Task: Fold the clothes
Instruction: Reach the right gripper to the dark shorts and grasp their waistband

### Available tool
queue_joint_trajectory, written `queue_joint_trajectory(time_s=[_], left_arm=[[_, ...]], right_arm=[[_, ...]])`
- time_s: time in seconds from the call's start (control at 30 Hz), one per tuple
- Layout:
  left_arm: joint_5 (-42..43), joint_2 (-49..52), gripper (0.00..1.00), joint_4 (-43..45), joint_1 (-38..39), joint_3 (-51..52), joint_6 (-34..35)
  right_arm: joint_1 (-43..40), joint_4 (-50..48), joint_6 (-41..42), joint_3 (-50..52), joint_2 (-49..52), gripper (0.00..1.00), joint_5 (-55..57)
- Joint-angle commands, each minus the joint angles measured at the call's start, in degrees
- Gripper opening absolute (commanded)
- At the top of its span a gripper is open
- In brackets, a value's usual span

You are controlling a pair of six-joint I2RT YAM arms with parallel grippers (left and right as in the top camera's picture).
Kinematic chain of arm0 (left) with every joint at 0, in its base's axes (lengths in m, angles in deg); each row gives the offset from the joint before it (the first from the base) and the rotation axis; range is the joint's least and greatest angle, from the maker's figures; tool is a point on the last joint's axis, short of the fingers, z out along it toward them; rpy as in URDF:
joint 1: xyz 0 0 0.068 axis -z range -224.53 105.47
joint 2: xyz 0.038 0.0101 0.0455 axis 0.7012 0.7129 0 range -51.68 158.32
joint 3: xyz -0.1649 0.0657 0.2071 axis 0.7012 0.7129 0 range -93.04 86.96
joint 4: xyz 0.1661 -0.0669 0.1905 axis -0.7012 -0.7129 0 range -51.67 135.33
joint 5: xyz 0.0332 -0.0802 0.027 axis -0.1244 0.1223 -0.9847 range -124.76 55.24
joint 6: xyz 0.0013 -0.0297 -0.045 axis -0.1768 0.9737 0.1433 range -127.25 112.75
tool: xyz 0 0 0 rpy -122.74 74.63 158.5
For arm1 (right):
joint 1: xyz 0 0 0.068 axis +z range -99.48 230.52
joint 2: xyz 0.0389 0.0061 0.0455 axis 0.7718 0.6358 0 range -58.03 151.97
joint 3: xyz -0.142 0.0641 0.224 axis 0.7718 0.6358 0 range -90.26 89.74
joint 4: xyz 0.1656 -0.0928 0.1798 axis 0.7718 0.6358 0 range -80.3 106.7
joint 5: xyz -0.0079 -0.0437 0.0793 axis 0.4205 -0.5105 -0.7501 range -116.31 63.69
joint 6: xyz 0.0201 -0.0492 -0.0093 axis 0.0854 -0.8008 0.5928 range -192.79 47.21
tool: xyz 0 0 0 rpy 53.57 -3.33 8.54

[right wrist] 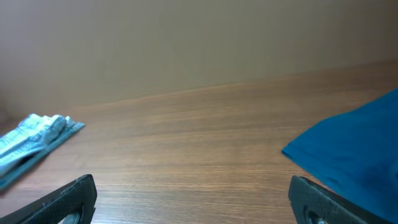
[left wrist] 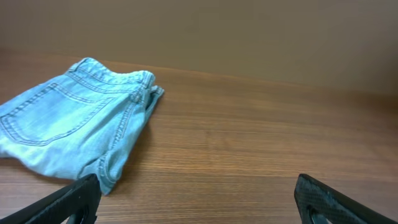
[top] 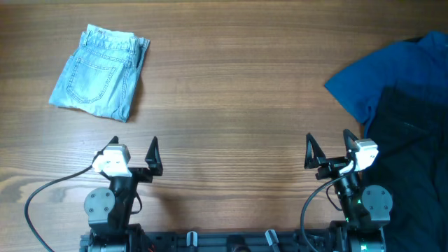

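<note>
**A:** Where do we stand with the clothes?

**B:** The folded light-blue denim shorts (top: 101, 70) lie at the far left of the brown wooden table (top: 231, 91), doubled over flat. We judge that piece done and parked out of the way.

**A:** And the rest?

**B:** The crumpled royal-blue cloth garment (top: 378, 77) sits at the far right. The large plain black garment (top: 413, 154) seems to lie over its near part (both run off the edge, so we cannot tell how much is left). We take that heap as the pile to draw from.

**A:** Our grippers?

**B:** The left gripper (top: 134, 143) hangs by the near edge, fingers spread wide and holding nothing, well apart from the shorts. The right gripper (top: 328, 138) is likewise spread and empty, just beside the black cloth but not touching it. We read that as a rest pose between garments.

**A:** So what next?

**B:** Our guess is that the right arm, being nearest, takes the black garment first, since it lies on top. We'd pull it to the bare middle, where there is room to fold. We'd pinch only the black layer, or the blue one may drag along.
</note>
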State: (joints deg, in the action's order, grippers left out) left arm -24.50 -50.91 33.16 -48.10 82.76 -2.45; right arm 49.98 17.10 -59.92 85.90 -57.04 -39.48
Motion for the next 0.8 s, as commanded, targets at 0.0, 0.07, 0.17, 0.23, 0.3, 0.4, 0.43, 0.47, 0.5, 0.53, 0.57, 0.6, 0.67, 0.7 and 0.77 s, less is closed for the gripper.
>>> queue_joint_trajectory(time_s=[0.0, 0.07, 0.17, 0.23, 0.3, 0.4, 0.43, 0.47, 0.5, 0.53, 0.57, 0.6, 0.67, 0.7, 0.77], left_arm=[[3.65, -0.61, 1.0, 0.68, 0.33, -0.96, 4.57], [3.65, -0.22, 1.0, 0.63, 0.31, -4.57, 11.93], [2.08, 4.63, 0.99, -2.69, 0.31, -12.68, 13.9], [0.57, 11.96, 1.0, -8.07, 0.31, -19.21, 13.9], [0.81, 22.93, 0.99, -14.12, 0.33, -27.67, 13.92], [0.81, 38.34, 1.0, -24.17, 0.33, -41.64, 13.88], [0.81, 42.75, 1.0, -27.91, 0.33, -46.31, 13.88], [0.79, 46.73, 1.0, -31.5, 0.33, -50.82, 13.86], [0.79, 50.9, 1.0, -34.97, 0.33, -55.28, 13.88], [0.81, 56.08, 1.0, -39.26, 0.33, -60.94, 13.62], [0.79, 59.69, 1.0, -42.27, 0.35, -64.59, 13.44], [0.81, 62.31, 1.0, -43.78, 0.37, -66.86, 13.49], [1.05, 66.34, 1.0, -45.18, 0.37, -69.26, 13.68], [2.95, 67.91, 1.0, -45.38, 0.37, -69.35, 13.68], [5.62, 69.75, 1.0, -46.05, 0.37, -69.35, 13.66]], right_arm=[[-0.09, -2.45, 2.16, -0.85, -0.37, 1.0, -10.4], [-0.09, -2.19, 2.29, -3.91, 0.87, 1.0, -14.03], [-0.09, 1.49, 2.19, -11.8, 8.04, 1.0, -16.48], [-0.09, 7.17, 2.08, -19.17, 16.52, 1.0, -16.46], [-0.09, 16.0, -0.13, -29.51, 28.83, 1.0, -16.37], [-0.09, 30.62, -4.09, -45.53, 45.59, 1.0, -12.61], [-0.09, 33.7, -5.22, -49.07, 48.92, 1.0, -11.43], [-0.09, 38.47, -7.08, -54.75, 54.05, 1.0, -9.86], [-0.09, 42.51, -9.2, -60.22, 59.08, 1.0, -8.98], [-0.09, 45.53, -10.08, -65.11, 63.93, 0.99, -9.11], [-0.09, 46.95, -9.55, -67.93, 67.01, 1.0, -9.46], [-0.09, 48.19, -9.49, -70.25, 69.88, 1.0, -10.03], [-0.39, 49.42, -9.29, -73.35, 75.19, 1.0, -9.49], [-1.16, 49.44, -7.02, -73.9, 77.2, 1.0, -8.98], [-4.22, 48.46, -1.38, -74.29, 80.76, 0.99, -6.8]])
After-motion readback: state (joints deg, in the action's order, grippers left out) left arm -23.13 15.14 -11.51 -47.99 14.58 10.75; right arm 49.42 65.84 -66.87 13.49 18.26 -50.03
